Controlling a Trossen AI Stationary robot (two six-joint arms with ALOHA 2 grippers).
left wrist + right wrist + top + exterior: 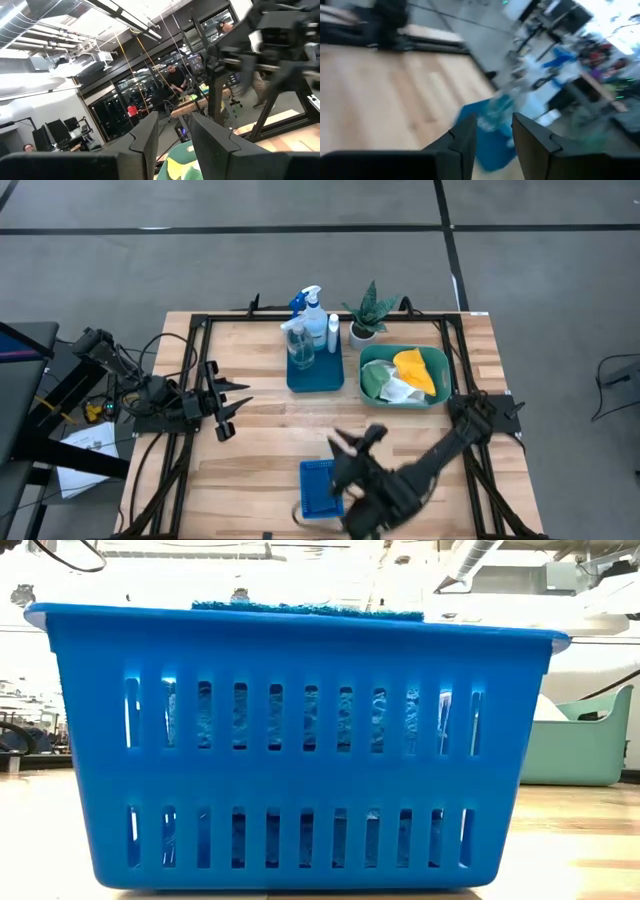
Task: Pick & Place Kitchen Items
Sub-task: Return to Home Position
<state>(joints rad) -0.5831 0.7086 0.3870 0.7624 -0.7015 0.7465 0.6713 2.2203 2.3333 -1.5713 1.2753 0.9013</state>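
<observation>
The right gripper (342,450) hangs at lower centre over the blue basket (316,492), jaws released and empty. The left gripper (232,408) waits at left, also released.

surface (270,430): pale wood planks, matt. blue basket (300,650) beside the right fingers (462,147): smooth slotted plastic, slight gloss; sponges (300,608) inside look rough, fibrous. fingers dark, matt. ahead of them: clear plastic bottle (299,348), teal tub (370,358) smooth plastic, cloths (415,370) soft.

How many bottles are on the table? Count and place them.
3, all standing in the blue tray: spray bottle at the far end, clear bottle on the left, white bottle on the right. None seems hidden.
</observation>
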